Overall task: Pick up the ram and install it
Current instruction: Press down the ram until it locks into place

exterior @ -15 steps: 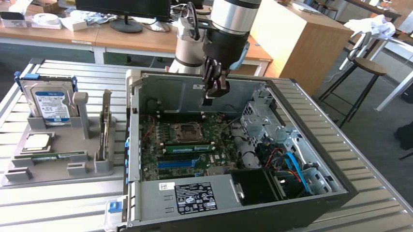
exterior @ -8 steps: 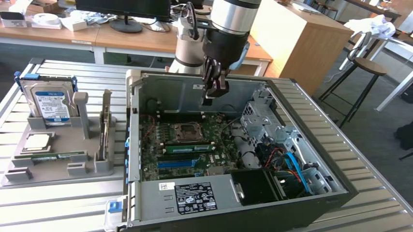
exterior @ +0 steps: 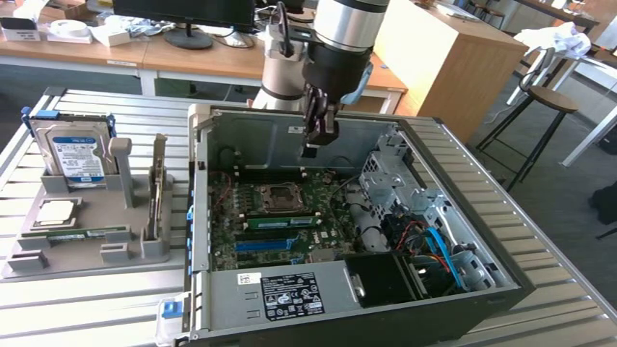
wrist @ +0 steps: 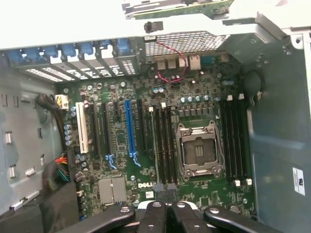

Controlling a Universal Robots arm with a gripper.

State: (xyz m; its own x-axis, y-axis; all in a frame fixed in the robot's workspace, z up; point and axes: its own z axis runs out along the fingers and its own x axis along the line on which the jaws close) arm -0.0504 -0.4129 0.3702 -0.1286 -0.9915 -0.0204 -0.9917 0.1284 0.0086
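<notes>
The gripper (exterior: pixel 311 150), jaws closed and empty, hangs inside the open computer case (exterior: pixel 482 238) above the motherboard (exterior: pixel 289 217).

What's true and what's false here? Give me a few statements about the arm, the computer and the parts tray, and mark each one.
1. The gripper hovers over the open computer case. True.
2. The fingers are spread wide apart. False: they are shut together.
3. The fingers grip a ram stick. False: they hold nothing; a ram stick lies flat in the gray tray on the exterior view's left.
4. A hard drive with a blue label stands upright in that tray. True.
5. A cooler covers the CPU socket on the motherboard. False: the socket is bare.
</notes>
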